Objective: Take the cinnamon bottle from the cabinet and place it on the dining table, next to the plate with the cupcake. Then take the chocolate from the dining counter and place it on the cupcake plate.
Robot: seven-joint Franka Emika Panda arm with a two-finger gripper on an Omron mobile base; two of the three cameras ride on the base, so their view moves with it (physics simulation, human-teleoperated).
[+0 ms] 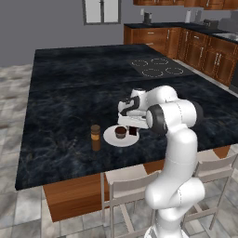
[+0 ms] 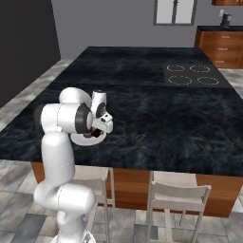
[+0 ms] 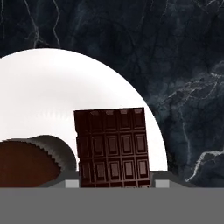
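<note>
Here the chocolate (image 3: 113,146) is seen gripped between the two fingertips of the gripper (image 3: 114,183), at the lower centre of the hand view, held over the white plate (image 3: 52,87). The cupcake (image 3: 26,164) sits on that plate at the lower left of the frame, just beside the bar. In the left base view, the cinnamon bottle (image 1: 95,137) stands upright on the dining table (image 1: 65,88), just left of the plate, near the frame's centre.

No text, label or number can be read anywhere.
</note>
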